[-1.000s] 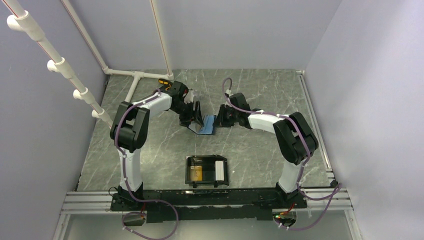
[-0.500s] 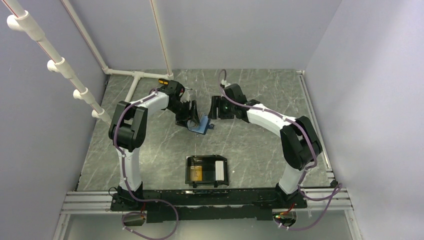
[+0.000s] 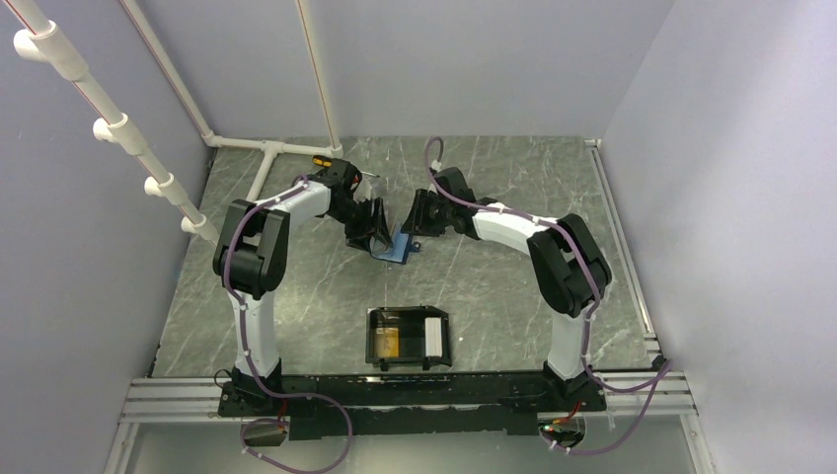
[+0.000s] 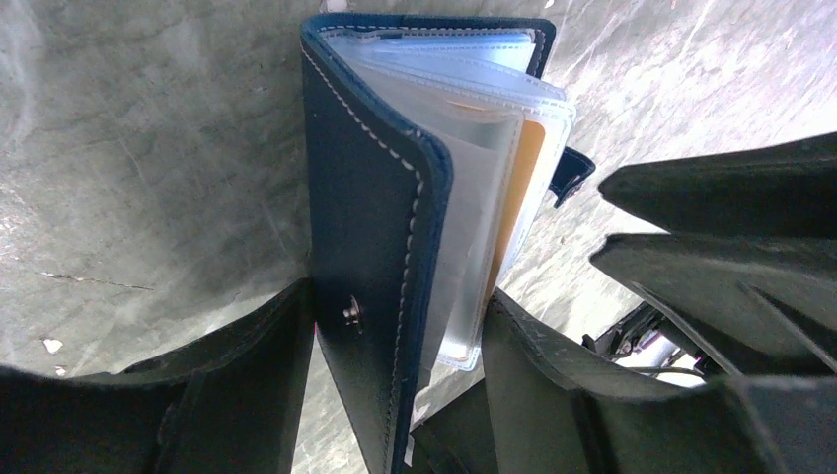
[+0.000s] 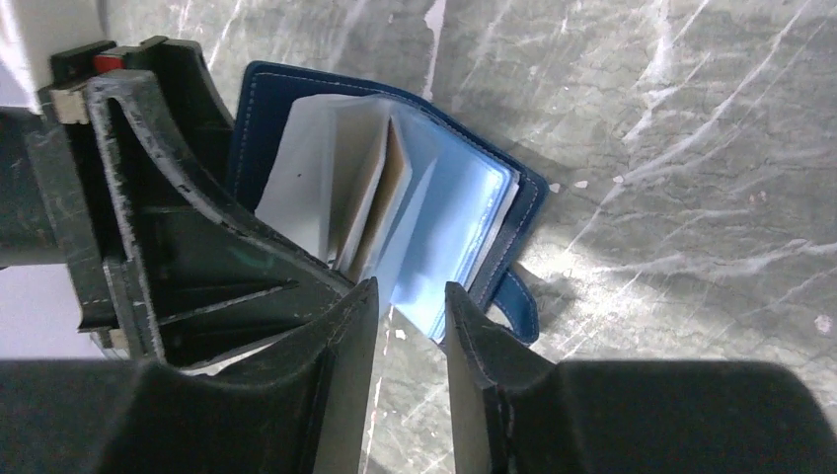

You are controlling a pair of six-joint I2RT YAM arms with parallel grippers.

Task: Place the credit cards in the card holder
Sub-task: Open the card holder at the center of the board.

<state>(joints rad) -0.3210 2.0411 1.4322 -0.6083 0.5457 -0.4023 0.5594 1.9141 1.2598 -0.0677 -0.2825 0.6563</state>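
Observation:
My left gripper (image 3: pixel 380 235) is shut on the dark blue folding wallet (image 3: pixel 398 249) and holds it on edge at the table's middle back. In the left wrist view (image 4: pixel 400 296) the wallet (image 4: pixel 370 227) fans its clear sleeves, and an orange-gold credit card (image 4: pixel 520 193) sits in one sleeve. My right gripper (image 3: pixel 413 222) is just right of the wallet. In the right wrist view (image 5: pixel 410 288) its jaws stand narrowly open and empty, tips at the edge of a light blue sleeve (image 5: pixel 444 237). The black card holder (image 3: pixel 408 311) lies near the front with one orange card (image 3: pixel 387 342) inside.
A white pipe frame (image 3: pixel 266 148) runs along the back left corner and up the left wall. A metal rail (image 3: pixel 632 387) crosses the near edge by the arm bases. Pale lavender walls close in the back and both sides.
My right gripper pulled away from the wallet, rose, then swung left, back beside it. My left gripper tilted the wallet more upright and shifted slightly left.

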